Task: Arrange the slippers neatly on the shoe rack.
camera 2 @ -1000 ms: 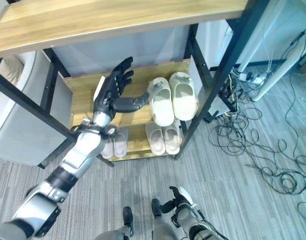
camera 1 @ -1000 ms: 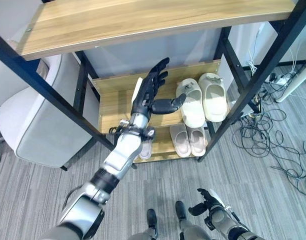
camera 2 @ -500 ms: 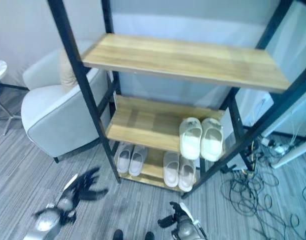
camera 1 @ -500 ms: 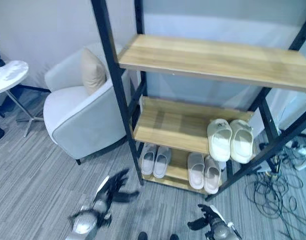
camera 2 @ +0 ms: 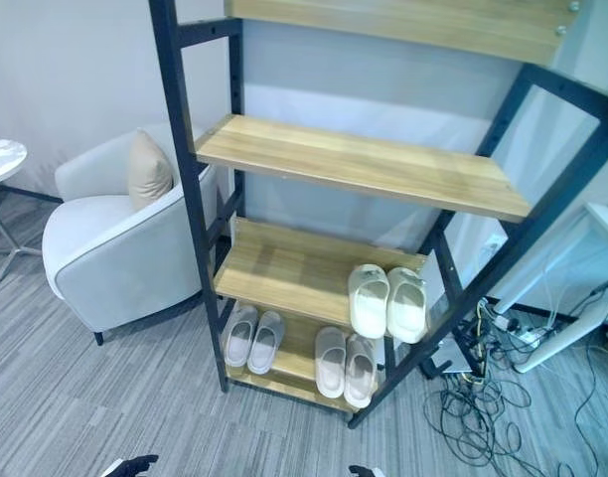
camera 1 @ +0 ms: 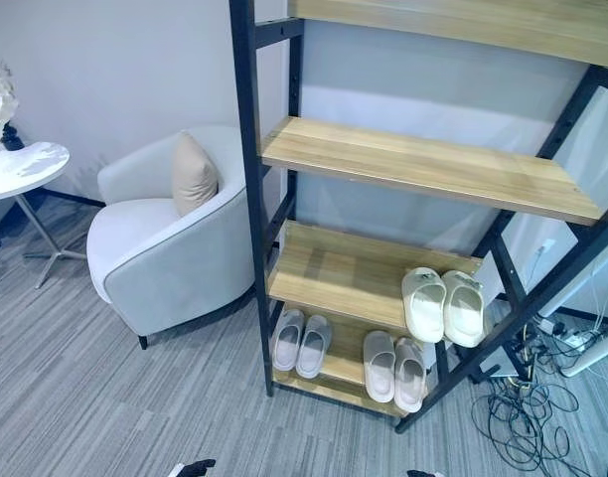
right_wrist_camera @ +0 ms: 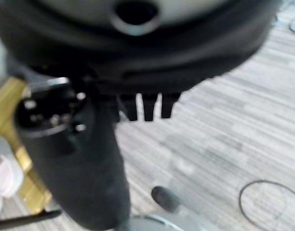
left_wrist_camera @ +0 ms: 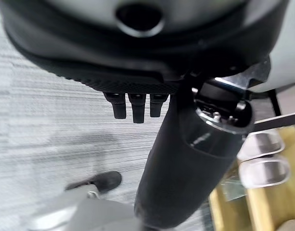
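Note:
A cream pair of slippers (camera 1: 443, 305) lies side by side at the right of the shoe rack's (camera 1: 246, 199) second shelf from the floor. On the bottom shelf lie a pale pair (camera 1: 302, 343) at the left and another pale pair (camera 1: 393, 364) at the right. My left hand (left_wrist_camera: 138, 103) hangs well above the carpet, fingers straight, holding nothing; its tip shows at the picture's lower edge (camera 1: 190, 467). My right hand (right_wrist_camera: 147, 103) hangs the same way, open and empty, well above the floor (camera 2: 364, 471).
A white armchair (camera 1: 155, 258) with a beige cushion stands left of the rack, and a round white side table (camera 1: 21, 164) stands further left. Loose cables (camera 1: 528, 427) lie on the carpet at the rack's right foot. The two upper shelves (camera 1: 423, 169) are bare.
The head camera has risen and pulled back, so more of the rack shows. My left arm has dropped from the slipper shelf down to my side.

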